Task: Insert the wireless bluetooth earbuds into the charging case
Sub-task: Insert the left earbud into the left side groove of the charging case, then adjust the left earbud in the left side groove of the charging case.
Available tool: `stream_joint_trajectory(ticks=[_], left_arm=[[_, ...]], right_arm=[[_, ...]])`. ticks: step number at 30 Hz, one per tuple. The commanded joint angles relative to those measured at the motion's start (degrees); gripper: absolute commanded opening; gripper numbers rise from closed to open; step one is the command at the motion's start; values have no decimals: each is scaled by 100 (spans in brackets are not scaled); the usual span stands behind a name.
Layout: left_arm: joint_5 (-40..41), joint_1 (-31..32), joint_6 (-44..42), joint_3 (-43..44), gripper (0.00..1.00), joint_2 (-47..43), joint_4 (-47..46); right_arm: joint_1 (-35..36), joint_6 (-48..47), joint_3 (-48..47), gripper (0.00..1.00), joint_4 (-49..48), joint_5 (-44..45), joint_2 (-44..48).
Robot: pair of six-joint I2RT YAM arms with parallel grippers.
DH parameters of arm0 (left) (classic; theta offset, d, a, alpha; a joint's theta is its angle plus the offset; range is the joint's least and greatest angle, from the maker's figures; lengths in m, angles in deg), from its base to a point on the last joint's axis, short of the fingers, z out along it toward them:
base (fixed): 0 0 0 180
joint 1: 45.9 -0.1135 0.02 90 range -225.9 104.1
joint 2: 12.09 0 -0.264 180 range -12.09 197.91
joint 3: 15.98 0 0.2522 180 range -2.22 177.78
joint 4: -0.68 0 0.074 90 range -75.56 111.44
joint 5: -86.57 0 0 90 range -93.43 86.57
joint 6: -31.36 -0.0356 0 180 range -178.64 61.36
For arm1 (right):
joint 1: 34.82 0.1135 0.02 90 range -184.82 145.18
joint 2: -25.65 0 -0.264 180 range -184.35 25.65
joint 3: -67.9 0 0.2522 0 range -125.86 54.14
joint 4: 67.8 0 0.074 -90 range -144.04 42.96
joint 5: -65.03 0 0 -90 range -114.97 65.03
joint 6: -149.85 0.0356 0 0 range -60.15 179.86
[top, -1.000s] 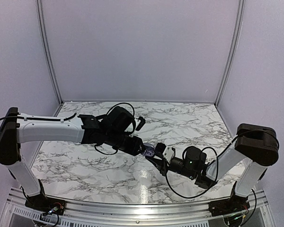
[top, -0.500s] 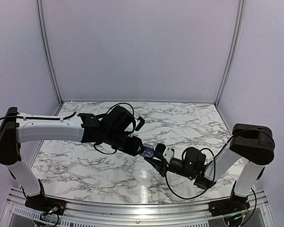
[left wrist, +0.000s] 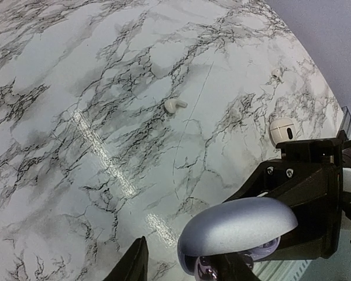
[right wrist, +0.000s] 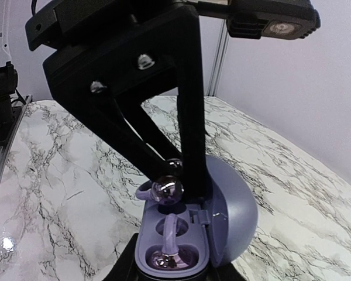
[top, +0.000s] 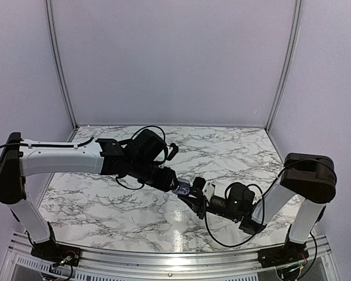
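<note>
My right gripper (right wrist: 175, 272) is shut on the base of the lavender charging case (right wrist: 237, 216), held upright above the table with its lid open. One shiny lavender earbud (right wrist: 169, 249) sits in the near socket. The second earbud (right wrist: 165, 190) rests tilted over the far socket, between the black fingers of my left gripper (left wrist: 184, 269). In the left wrist view the case lid (left wrist: 240, 225) fills the lower right. That earbud (left wrist: 206, 270) lies by the right finger, with a gap to the left finger (left wrist: 134, 263). From above, both grippers meet at the case (top: 184, 188).
On the marble table (left wrist: 76, 88) lie a small white earbud-shaped piece (left wrist: 174, 105), another tiny white piece (left wrist: 276, 72) and a white rounded thing (left wrist: 282, 130). The right arm's black wrist (left wrist: 310, 199) stands right behind the case. Grey walls close the back and sides.
The left gripper's jaws have spread apart around the second earbud. Both arms have crept slightly left, and the case stays in the right gripper.
</note>
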Motion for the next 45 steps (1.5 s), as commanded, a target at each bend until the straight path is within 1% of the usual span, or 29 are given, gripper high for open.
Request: stream_joint_trajectory(ticks=[1,9,13,18,21,26,28,32,34,35,36,37,39,42,43,45], left_arm=[[196,-51,-25,195,40,36,152],[268,27,-143,191,42,-18,161],[527,124,-235,240,48,-93,134],[507,124,-291,238,57,-178,65],[618,118,-315,193,60,-330,6],[630,98,-317,123,59,-503,-70],[622,86,-270,-29,59,-636,-304],[459,-68,-98,-221,55,-779,-502],[146,-87,-146,-291,53,-782,-634],[535,-42,-169,-199,50,-726,-444],[728,-19,-219,-111,49,-637,-267],[589,-23,-260,-80,48,-577,-213],[997,-8,-82,-149,46,-574,-209],[1060,-138,190,-330,46,-637,-266],[1106,-147,198,-441,46,-708,-406],[921,-148,103,-648,48,-854,-677]], right_arm=[[-38,138,-87,0,-469,-212,-66],[-91,224,-78,0,-505,-240,-88],[-131,279,-62,0,-513,-285,-89],[-156,306,-84,0,-489,-322,-99],[-167,310,-79,0,-478,-322,-100],[-177,308,-94,0,-451,-331,-100],[-179,306,-96,0,-437,-331,-103],[-189,306,-89,0,-430,-322,-96],[-198,306,-85,0,-436,-327,-89],[-195,312,-87,0,-437,-337,-88],[-199,315,-87,0,-429,-339,-84],[-199,320,-87,0,-426,-335,-85],[-205,316,-87,0,-424,-327,-79],[-219,315,-47,0,-422,-305,-54],[-228,323,-31,0,-454,-305,-54],[-247,340,-32,0,-456,-325,-47]])
